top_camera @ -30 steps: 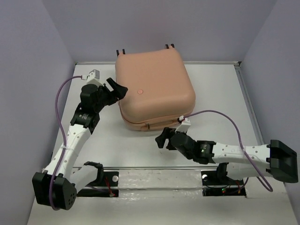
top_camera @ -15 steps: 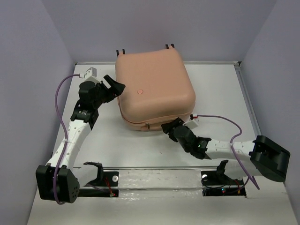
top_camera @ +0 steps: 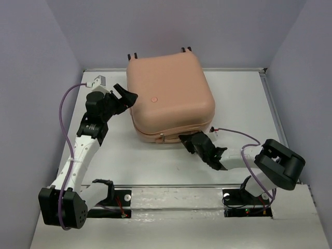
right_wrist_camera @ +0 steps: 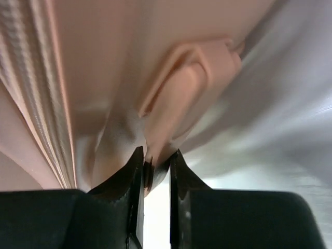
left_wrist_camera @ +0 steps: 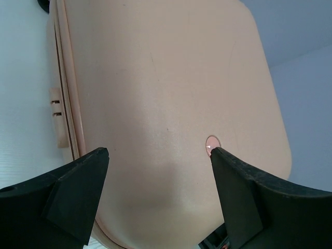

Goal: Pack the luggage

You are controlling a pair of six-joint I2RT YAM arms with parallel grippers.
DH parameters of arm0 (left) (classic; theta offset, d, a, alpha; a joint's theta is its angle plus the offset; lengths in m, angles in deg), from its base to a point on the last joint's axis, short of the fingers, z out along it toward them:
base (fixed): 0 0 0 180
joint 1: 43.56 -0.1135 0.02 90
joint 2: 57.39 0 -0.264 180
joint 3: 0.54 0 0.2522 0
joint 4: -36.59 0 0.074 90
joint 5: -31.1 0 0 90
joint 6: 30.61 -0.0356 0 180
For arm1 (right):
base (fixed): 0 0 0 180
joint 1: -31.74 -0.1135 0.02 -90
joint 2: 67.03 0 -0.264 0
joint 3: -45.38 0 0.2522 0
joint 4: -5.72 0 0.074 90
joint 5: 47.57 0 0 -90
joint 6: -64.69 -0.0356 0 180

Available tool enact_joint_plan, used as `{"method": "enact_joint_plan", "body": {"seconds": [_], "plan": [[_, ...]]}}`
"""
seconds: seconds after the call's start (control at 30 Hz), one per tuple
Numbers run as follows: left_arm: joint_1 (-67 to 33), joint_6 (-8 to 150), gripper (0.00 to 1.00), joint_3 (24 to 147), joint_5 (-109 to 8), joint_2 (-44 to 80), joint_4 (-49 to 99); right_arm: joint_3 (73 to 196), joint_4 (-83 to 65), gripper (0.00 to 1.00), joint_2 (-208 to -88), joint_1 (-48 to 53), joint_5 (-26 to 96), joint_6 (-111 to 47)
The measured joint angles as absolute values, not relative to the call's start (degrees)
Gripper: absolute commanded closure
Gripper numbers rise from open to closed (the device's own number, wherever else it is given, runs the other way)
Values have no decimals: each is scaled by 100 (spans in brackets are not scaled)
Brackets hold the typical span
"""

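The luggage (top_camera: pixel 171 88) lies closed and flat at the back middle of the table, salmon-pink shell up. My left gripper (top_camera: pixel 127 97) is open, its fingers spread over the lid's left edge beside a small round badge (left_wrist_camera: pixel 212 141). In the left wrist view the left gripper (left_wrist_camera: pixel 158 153) shows only shell (left_wrist_camera: pixel 155 78) between its fingers. My right gripper (top_camera: pixel 185 140) is at the luggage's near side. In the right wrist view the right gripper (right_wrist_camera: pixel 155 155) has its jaws drawn narrow on a pink handle beside the zipper seam (right_wrist_camera: pixel 36 104).
Black wheels (top_camera: pixel 134 56) stick out at the luggage's far side. Grey walls close the table at the back and both sides. A metal rail (top_camera: pixel 171 185) with the arm mounts runs along the near edge. Purple cables (top_camera: pixel 65 104) loop off both wrists.
My right arm has swung in from the table's near middle to the luggage's near side, and its jaws have closed from wide open onto the handle. The left gripper barely moved.
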State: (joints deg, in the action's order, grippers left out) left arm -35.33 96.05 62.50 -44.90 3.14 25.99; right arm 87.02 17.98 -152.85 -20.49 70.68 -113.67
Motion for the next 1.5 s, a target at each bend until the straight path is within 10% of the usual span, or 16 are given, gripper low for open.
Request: {"method": "enact_joint_plan", "body": {"seconds": [0.6, 1.23, 1.37, 1.5], "plan": [[-3618, 9734, 1, 6396, -5023, 432, 2451, 7956, -1546, 93, -11845, 56, 4762, -7894], [-3727, 11172, 2, 9187, -4734, 4943, 4236, 7908, -1537, 93, -11666, 567, 3781, -6696], [-3812, 11673, 12, 9257, -4649, 5494, 4962, 7884, -1535, 93, -11641, 580, 3693, -6670], [-3839, 12259, 52, 9117, -4643, 5905, 6031, 7887, -1498, 93, -11705, 585, 3674, -6648]]}}
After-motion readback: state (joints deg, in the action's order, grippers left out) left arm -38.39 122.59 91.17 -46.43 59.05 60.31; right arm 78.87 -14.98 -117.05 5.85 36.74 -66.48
